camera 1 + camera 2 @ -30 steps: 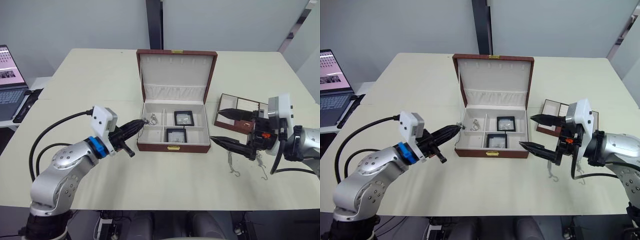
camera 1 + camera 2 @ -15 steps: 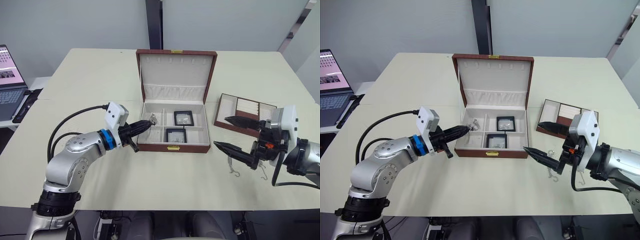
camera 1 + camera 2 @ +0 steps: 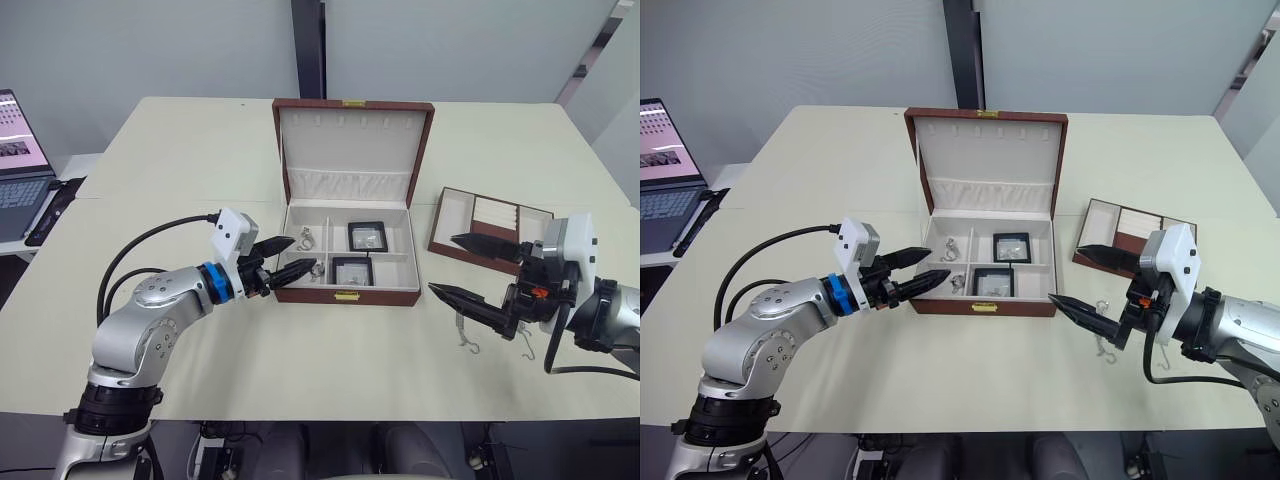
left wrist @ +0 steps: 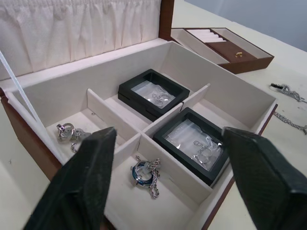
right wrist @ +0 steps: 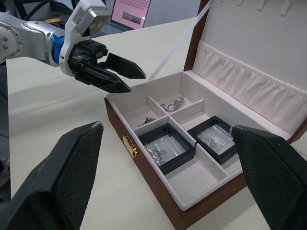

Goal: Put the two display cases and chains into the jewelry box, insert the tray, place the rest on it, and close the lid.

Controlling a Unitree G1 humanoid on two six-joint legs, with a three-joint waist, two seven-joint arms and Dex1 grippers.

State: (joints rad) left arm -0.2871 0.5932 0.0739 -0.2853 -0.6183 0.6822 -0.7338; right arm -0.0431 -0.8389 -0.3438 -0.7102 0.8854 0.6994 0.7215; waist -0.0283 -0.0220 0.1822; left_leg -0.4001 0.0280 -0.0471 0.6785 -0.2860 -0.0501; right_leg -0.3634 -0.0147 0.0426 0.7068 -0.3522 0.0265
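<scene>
- The jewelry box (image 3: 347, 262) sits open on the table (image 3: 200, 160), lid (image 3: 352, 150) standing upright at the back.
- Two display cases (image 4: 152, 94) are already in its right-hand compartments, one behind the other (image 4: 197, 148).
- One small chain (image 4: 147, 172) lies in the front-left cell, right in front of my left pincer (image 3: 290, 258); another little chain (image 4: 68, 132) sits in the cell behind it.
- My left pincer is spread wide open, holding nothing, tips at the box's front-left corner.
- My right pincer (image 3: 468, 268) is gaping wide too, empty, hovering just off the box's right side.
- The tray (image 3: 487, 225) lies on the table just behind its upper finger.
- The two long chains (image 3: 466, 333) lie on the table just under my right pincer, second one (image 3: 523, 337) beside the first.
</scene>
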